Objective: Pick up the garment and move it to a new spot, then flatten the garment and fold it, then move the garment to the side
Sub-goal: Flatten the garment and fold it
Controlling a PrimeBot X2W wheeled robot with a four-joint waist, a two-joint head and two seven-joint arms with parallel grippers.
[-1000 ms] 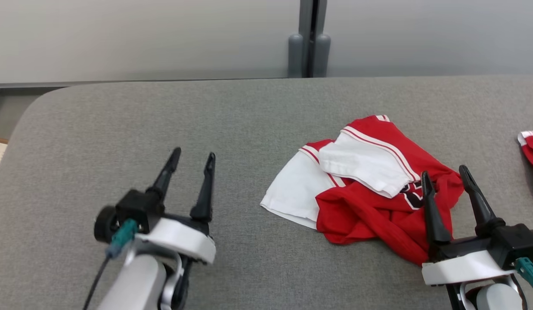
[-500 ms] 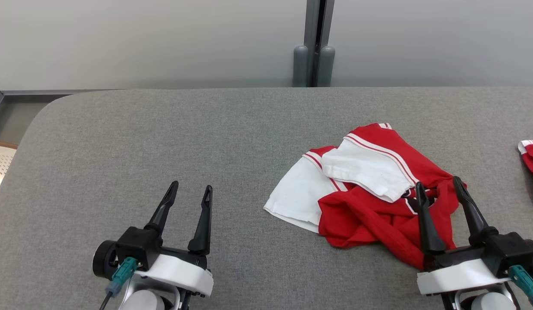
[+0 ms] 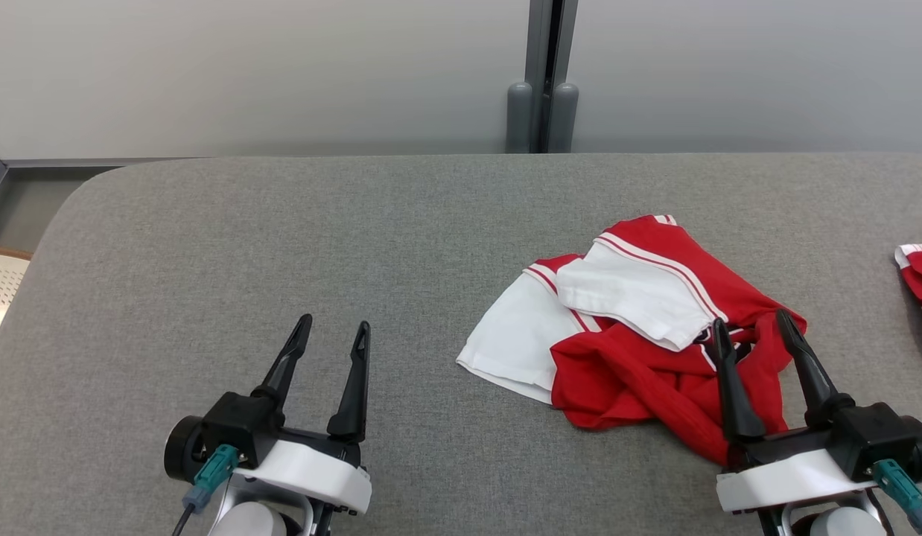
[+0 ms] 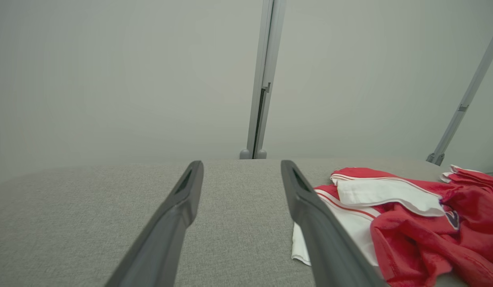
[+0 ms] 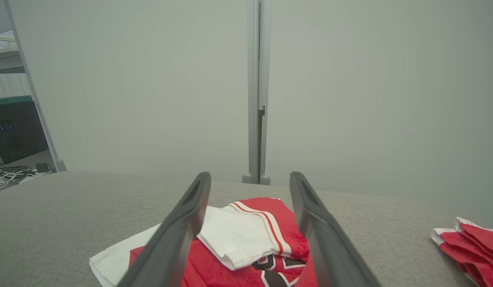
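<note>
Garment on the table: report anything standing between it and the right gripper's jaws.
Nothing visible does. The right gripper, jaws open, is right at the near edge of the red and white garment. A second garment lies apart at the right edge of the table.

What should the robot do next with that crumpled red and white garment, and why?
Probably lower the right gripper onto the garment and close on a fold. Its jaws stand open just above the crumpled red cloth, holding nothing; the left gripper, also open, is off over bare table.
</note>
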